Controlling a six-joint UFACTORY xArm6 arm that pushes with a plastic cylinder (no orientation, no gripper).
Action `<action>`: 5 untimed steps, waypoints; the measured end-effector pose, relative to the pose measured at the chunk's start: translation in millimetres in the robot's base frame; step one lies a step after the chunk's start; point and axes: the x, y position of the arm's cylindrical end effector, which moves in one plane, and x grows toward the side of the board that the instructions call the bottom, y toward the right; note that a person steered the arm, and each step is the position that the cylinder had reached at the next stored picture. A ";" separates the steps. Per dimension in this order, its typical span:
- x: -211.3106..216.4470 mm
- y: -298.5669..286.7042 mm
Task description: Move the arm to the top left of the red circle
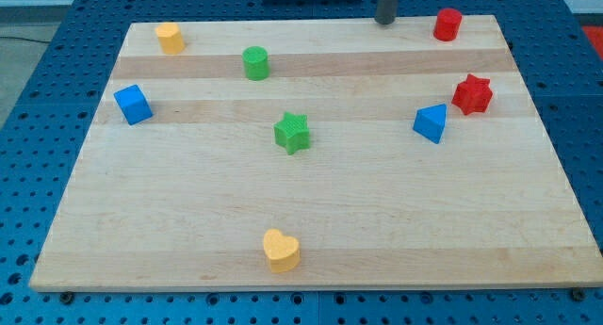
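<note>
The red circle (447, 24) is a short red cylinder near the view's top right corner of the wooden board (301, 203). My tip (385, 21) is the lower end of a dark rod that comes down at the board's top edge. It stands to the left of the red circle, about level with it, with a clear gap between them. It touches no block.
A red star (472, 94) and a blue triangle (431, 122) lie below the red circle. A green cylinder (255, 62), a green star (293, 132), a yellow block (170, 38), a blue cube (133, 105) and a yellow heart (281, 250) lie further left and below.
</note>
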 end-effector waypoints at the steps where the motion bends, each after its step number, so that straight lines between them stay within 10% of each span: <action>1: -0.2 11.7; 5: -0.3 44.7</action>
